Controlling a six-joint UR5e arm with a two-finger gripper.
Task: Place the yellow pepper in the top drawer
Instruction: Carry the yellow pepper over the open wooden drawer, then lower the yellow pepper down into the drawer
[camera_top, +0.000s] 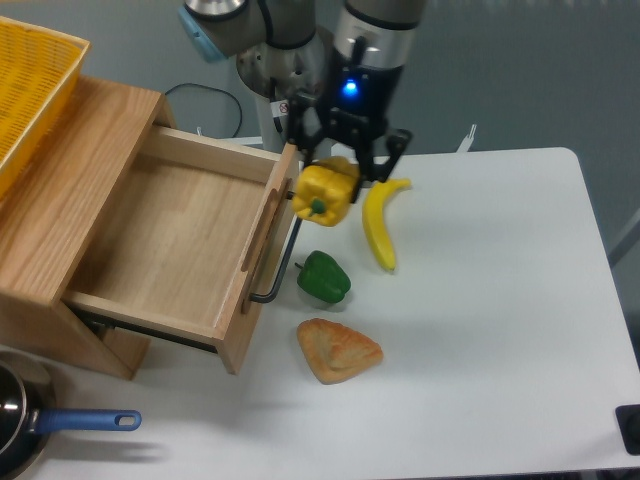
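The end effector (335, 178) grips the pepper (324, 194) tight and holds it up high by the drawer (170, 235) front, so it can clear the edge.

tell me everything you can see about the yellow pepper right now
The yellow pepper is a small, blocky, lobed bell pepper with glossy yellow skin and a short greenish stem pointing down and toward the camera. It is held off the table, clamped from above in the pincer of the arm. It hangs just outside the front panel of the open top drawer, near the black handle, not yet over the drawer's inside. Only the pincer appears to touch it.
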